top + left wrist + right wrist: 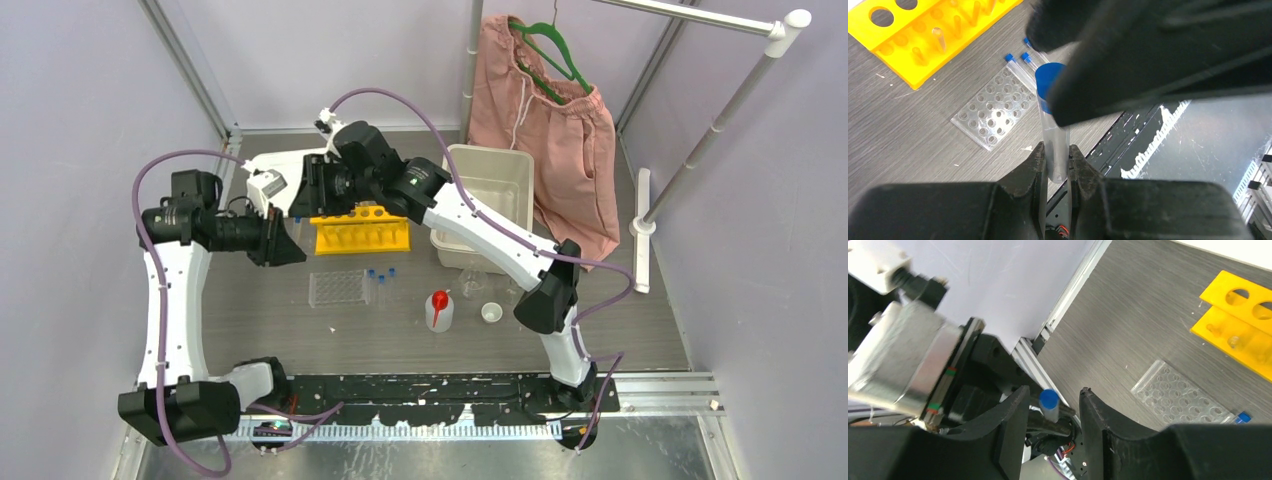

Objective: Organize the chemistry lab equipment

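- A dark grey wood-grain table point(260, 310) stands in a booth with pale lavender walls point(90, 100). At the back right, a metal rail point(690, 14) carries pink shorts point(560, 150) on a green hanger point(560, 50).
- From above, a yellow six-hole tube rack point(360, 235) sits toward the back of the table, with a clear plastic grid rack point(335, 288) just in front of it.
- A few small blue-capped tubes point(378, 273) lie just to the right of the grid rack.
- A red-spouted squeeze bottle point(438, 310) stands nearer the front, with a tiny white cup point(491, 312) to its right. A white bin point(490, 185) sits at the back.
- The small clear glassware point(475, 283) in front of the bin is faint, and the right arm crosses beside it, so its shapes cannot be told.
- In the top view the two grippers meet just left of the yellow rack. Their black housings hide whatever is between them.
- The left gripper point(1057, 162) is pinched on the lower end of a held tube point(1054, 137). The tube is clear with a blue cap and is raised above the table.
- The right gripper point(1052, 422) is spread, with one finger on each side of the held tube's blue cap.
- The right wrist view shows a gap on both sides of the cap. In the left wrist view a black finger covers part of the cap, so contact cannot be judged there.
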Robot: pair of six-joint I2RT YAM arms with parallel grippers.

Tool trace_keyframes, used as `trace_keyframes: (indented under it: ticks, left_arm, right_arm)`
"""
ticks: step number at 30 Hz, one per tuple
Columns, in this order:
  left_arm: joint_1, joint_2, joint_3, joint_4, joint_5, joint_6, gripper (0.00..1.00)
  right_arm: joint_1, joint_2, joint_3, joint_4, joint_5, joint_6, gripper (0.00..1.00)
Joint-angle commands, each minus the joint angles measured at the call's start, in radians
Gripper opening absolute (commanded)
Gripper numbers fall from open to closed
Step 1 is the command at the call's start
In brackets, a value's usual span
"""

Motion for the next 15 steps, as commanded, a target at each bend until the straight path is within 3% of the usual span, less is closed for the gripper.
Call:
trace_keyframes:
  ticks: [1,15]
  left_arm:
    - [-0.001,0.035,0.037,-0.014,0.031,0.022,0.0]
    - [-0.002,0.026,0.017,0.018,0.032,0.009,0.0]
  right_arm:
    - [0.008,0.003,0.069,0.003,-0.059,-0.015,0.46]
    - [0.008,0.049,0.102,-0.036,-0.053,-0.022,0.38]
